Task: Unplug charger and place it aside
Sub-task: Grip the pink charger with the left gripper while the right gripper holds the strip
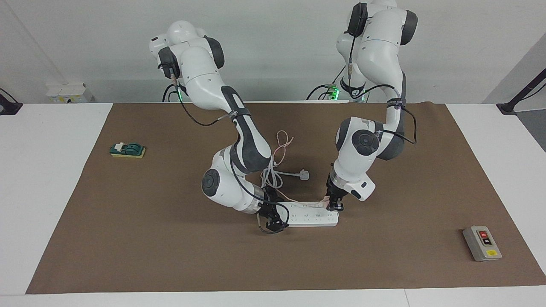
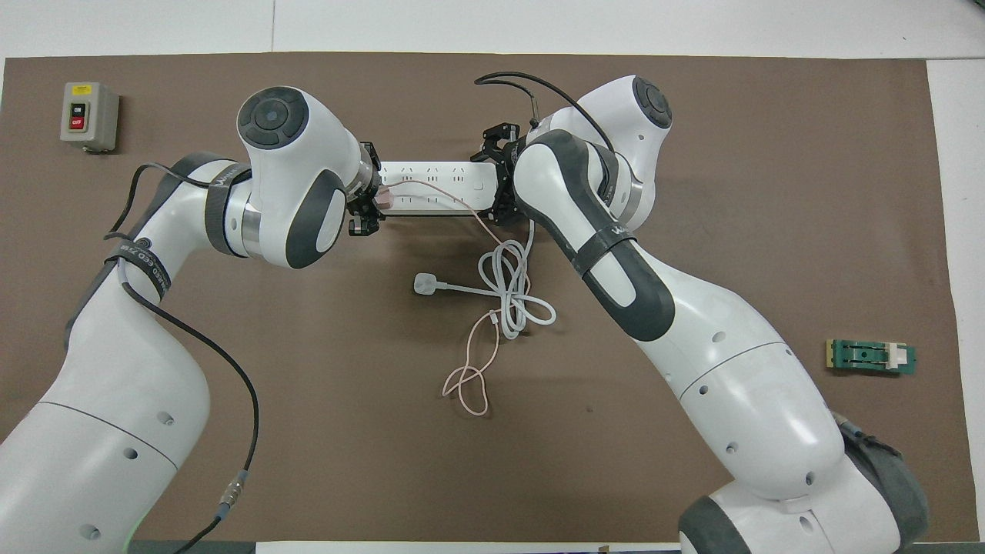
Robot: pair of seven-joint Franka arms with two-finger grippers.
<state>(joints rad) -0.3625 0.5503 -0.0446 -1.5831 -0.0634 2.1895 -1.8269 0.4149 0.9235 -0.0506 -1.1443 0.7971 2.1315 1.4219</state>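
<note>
The power strip point(image 1: 310, 214) is found lying at mid-table. The charger point(image 1: 326, 204) is seated in its socket at the left arm's end, its pink cable point(image 1: 281, 147) trailing toward the robots. The left gripper point(image 1: 335, 206) is set down upon the charger; whether its fingers have closed on it cannot be told. The right gripper point(image 1: 273, 222) is pressed at the strip's other end, at 9 o'clock from the charger in the facing view; its fingers are wide apart.

Risks noted: if the strip is insufficiently pinned, it may be lifted with the charger. A tilted pull may jam the pins. The trailing cable may be snagged on the coiled white cord point(image 1: 273, 175).
</note>
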